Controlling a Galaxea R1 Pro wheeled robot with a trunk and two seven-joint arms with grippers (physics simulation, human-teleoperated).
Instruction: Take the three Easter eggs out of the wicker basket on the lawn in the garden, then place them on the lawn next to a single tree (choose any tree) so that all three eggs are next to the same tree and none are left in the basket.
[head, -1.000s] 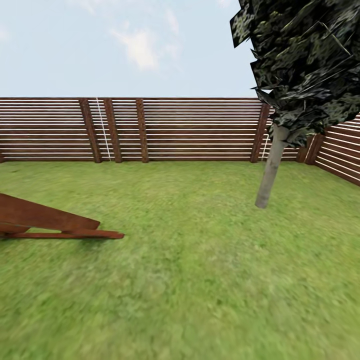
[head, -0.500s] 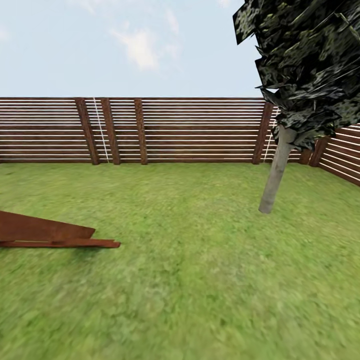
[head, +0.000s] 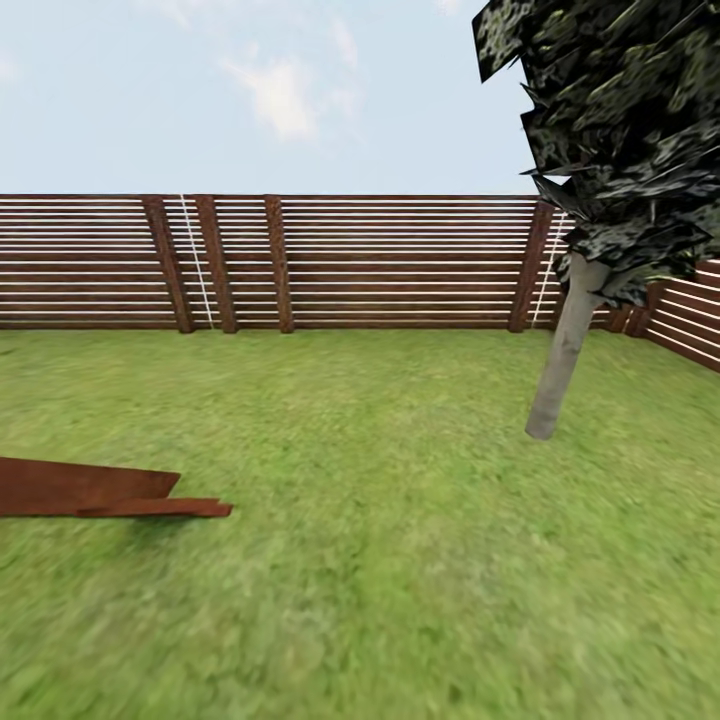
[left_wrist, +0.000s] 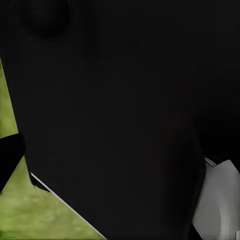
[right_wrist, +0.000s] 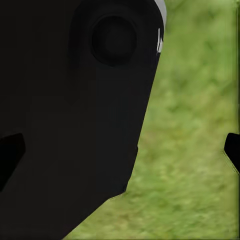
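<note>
The lawn (head: 380, 540) of the garden spreads out before me in the head view, up to a brown slat fence (head: 400, 262). The Easter eggs and the wicker basket are out of view. Each wrist camera looks at a black part of my own body with grass beside it. My right gripper (right_wrist: 120, 150) is open, its dark fingertips (right_wrist: 233, 150) at the two sides of that view with no egg between them. Of my left gripper, one dark fingertip (left_wrist: 10, 152) shows at the picture's edge, spread wide.
A tree with dark, near-black foliage and a pale grey trunk (head: 562, 365) stands on the grass at the right, near the fence corner. A low brown wooden wedge (head: 100, 490) lies on the grass at the left. Open grass stretches between them.
The whole head view has shifted, so the camera has moved: the dark tree sits further right and lower, and the brown wedge lower and further left. Nothing else has changed.
</note>
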